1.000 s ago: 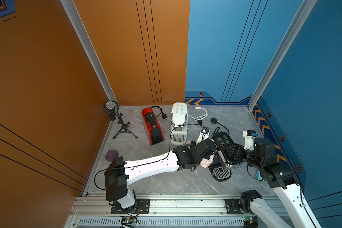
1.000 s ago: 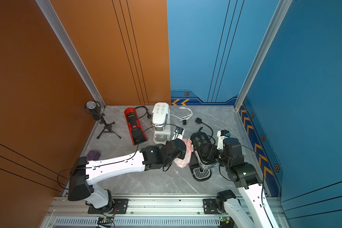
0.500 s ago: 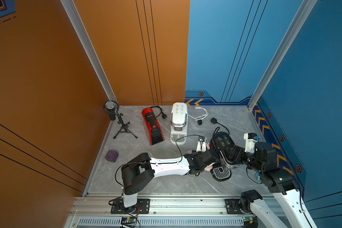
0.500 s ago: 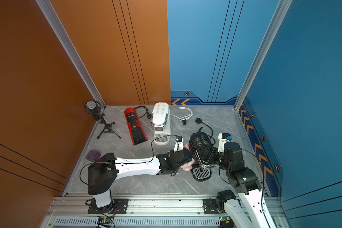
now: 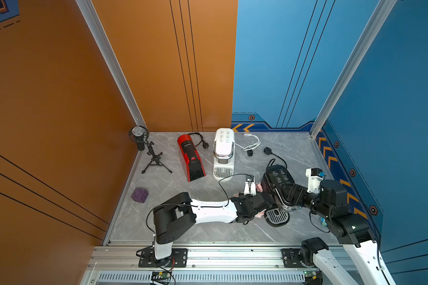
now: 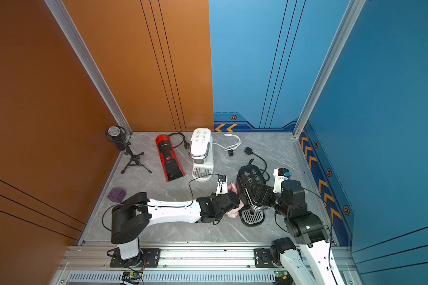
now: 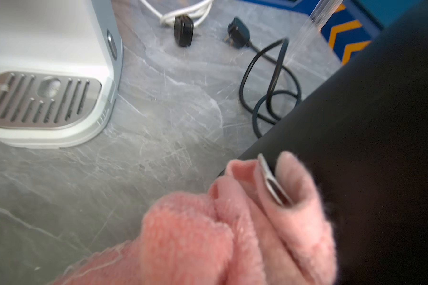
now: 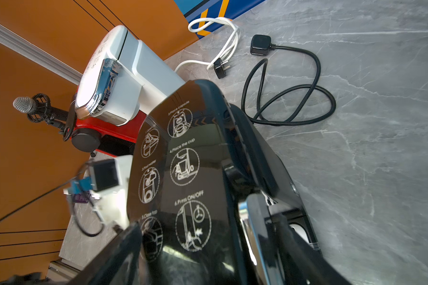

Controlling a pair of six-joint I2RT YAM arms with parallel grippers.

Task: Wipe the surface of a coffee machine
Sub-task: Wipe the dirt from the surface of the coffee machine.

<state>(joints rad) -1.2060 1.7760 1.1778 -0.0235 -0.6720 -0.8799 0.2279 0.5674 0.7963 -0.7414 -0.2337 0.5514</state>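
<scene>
Grey marble table [image 5: 208, 232] is being shown across the lower half of both top views. L arm [image 5: 208, 209] is being stretched low and flat across lower centre of frame. 1 s ago its elbow was being carried higher and its shoulder block further lower-left, so the reach has been dropped and pushed twd the machine. R arm [image 5: 344, 222] is being kept at lower right, approx unchanged.

Task obj: black coffee machine [image 5: 278, 176] is being stood upright, right of centre in the lower part of frame, w/ its drip tray [image 5: 277, 217] twd the bottom edge. It is being braced by right gripper [image 5: 290, 195]. Jaws are being held wide and clamped over the machine's front head, one finger each side per R wrist view.

White coffee machine [image 5: 223, 150] and red coffee machine [image 5: 190, 158] are being left untouched at centre, well apart from both grippers. Mic on tripod [image 5: 140, 138] is being left at centre-left.

Pink cloth [image 7: 195, 234] is being clenched in left gripper [image 7: 269, 185], jaws nearly closed w/ fabric bunched between the fingers. It is being pressed on the black machine's left flank. Vs 1 s ago the cloth is being seen lower on that flank, now reaching down beside the drip tray, so a downward stroke is judged as being made. Side wipe is judged underway, not done; icon-printed top and right flank are prob still being left for later.

Purple cube [image 5: 139, 195] is being left alone at lower left.
</scene>
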